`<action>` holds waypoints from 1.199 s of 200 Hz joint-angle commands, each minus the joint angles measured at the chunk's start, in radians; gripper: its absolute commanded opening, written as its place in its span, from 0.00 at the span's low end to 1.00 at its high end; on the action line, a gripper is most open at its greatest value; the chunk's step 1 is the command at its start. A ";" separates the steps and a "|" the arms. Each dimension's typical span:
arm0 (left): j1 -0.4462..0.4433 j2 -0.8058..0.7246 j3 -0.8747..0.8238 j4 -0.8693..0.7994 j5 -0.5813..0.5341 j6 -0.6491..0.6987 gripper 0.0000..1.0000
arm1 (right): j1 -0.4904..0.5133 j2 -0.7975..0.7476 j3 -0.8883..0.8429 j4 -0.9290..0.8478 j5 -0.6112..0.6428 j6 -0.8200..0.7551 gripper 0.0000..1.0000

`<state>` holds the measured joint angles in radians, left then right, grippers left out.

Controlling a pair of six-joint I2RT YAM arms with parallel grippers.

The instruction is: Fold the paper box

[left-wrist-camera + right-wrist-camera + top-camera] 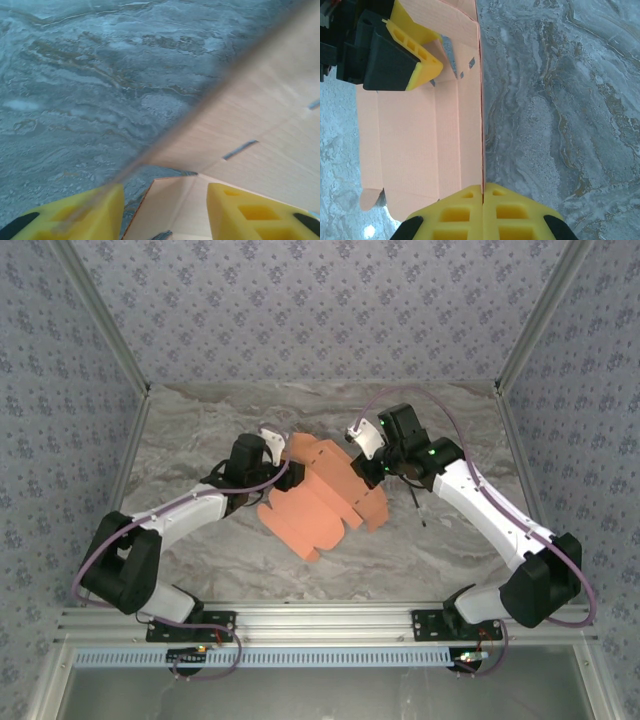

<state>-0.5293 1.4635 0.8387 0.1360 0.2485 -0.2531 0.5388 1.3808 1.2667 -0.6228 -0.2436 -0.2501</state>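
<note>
The paper box (320, 502) is a salmon-orange die-cut sheet with notched flaps, partly lifted off the marble table in the middle. My right gripper (364, 466) is at its far right edge, shut on the thin card edge (481, 125), which runs straight out from the closed pads (465, 210). My left gripper (284, 468) is at the sheet's far left corner. Its yellow fingers (235, 210) stand apart with a folded flap (175, 205) lying between them, unpinched, and a raised panel (260, 115) rises to the right. One left finger (415, 47) rests over the card.
Patterned walls and metal posts (120, 350) close in the table on three sides. Bare marble (200, 420) lies to the left and behind the sheet, and more in front (400, 560). A thin dark strip (417, 504) lies by the right arm.
</note>
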 commanded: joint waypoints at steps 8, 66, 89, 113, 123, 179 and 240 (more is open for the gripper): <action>-0.002 -0.032 -0.027 0.057 0.090 -0.033 0.41 | -0.006 -0.007 -0.001 0.017 0.006 0.031 0.00; -0.024 -0.019 -0.051 0.097 0.144 -0.035 0.38 | -0.010 0.002 0.001 0.050 -0.005 0.060 0.00; -0.044 0.005 -0.052 0.122 0.154 -0.038 0.39 | -0.010 0.009 0.003 0.049 -0.010 0.069 0.00; -0.068 0.027 -0.053 0.150 0.159 -0.038 0.40 | -0.010 0.014 0.001 0.051 -0.011 0.076 0.00; -0.076 0.042 -0.048 0.154 0.156 -0.038 0.40 | -0.010 0.017 0.002 0.056 -0.016 0.080 0.00; -0.094 0.134 -0.033 0.189 0.150 -0.034 0.44 | -0.008 0.027 -0.010 0.081 -0.050 0.098 0.00; -0.094 0.110 -0.031 0.186 0.171 -0.023 0.48 | -0.010 0.038 -0.015 0.056 -0.005 0.071 0.00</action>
<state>-0.6117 1.6062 0.7879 0.3038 0.3824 -0.2821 0.5323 1.4128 1.2545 -0.5873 -0.2581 -0.1722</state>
